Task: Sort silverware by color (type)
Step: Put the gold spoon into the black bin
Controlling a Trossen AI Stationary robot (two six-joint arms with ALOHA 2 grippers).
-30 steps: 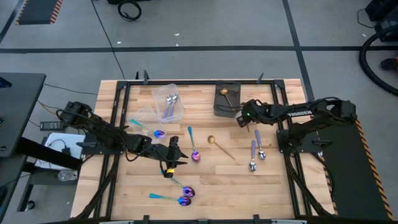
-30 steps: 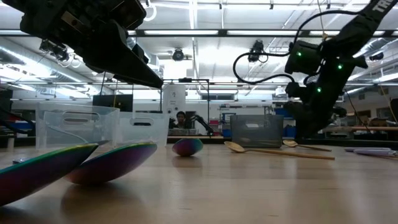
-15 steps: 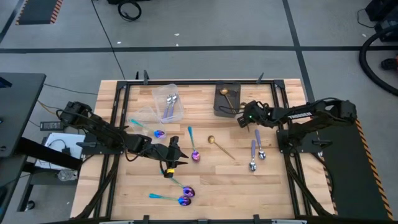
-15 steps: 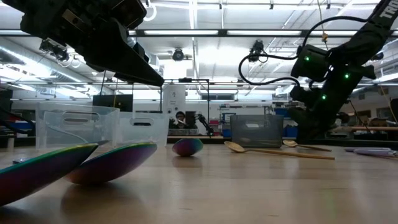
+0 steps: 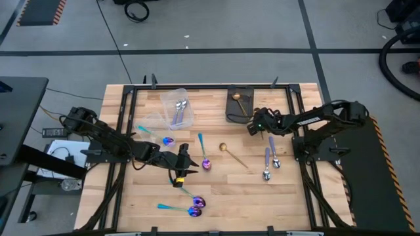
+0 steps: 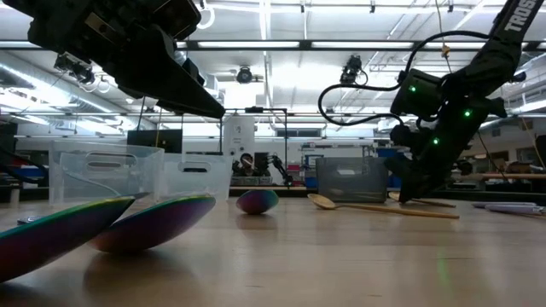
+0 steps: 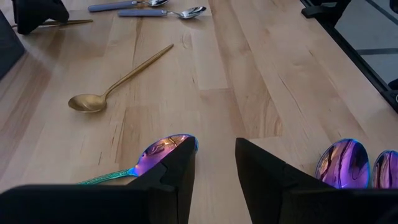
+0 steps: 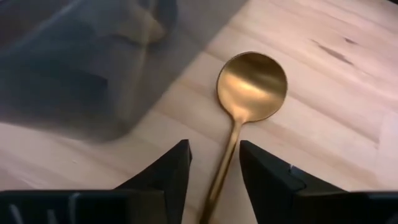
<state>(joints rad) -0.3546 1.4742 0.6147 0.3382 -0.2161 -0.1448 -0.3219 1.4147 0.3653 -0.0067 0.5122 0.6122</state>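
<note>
My right gripper point(image 8: 213, 163), upper right of high view by dark box point(image 5: 237, 105), fingers part open astride gold spoon point(image 8: 247, 99) handle, not gripping. Left gripper point(image 7: 214, 163) centre-left, narrow gap, empty; teal spoon point(image 7: 163, 151) beside.

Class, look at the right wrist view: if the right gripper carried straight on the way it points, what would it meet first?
Most likely the gold spoon lying on the table; its handle runs between the open right gripper fingers.

the right gripper point(image 5: 252, 127) has dropped lower beside the dark grey box point(image 5: 237, 105), its fingers narrowing.
</note>
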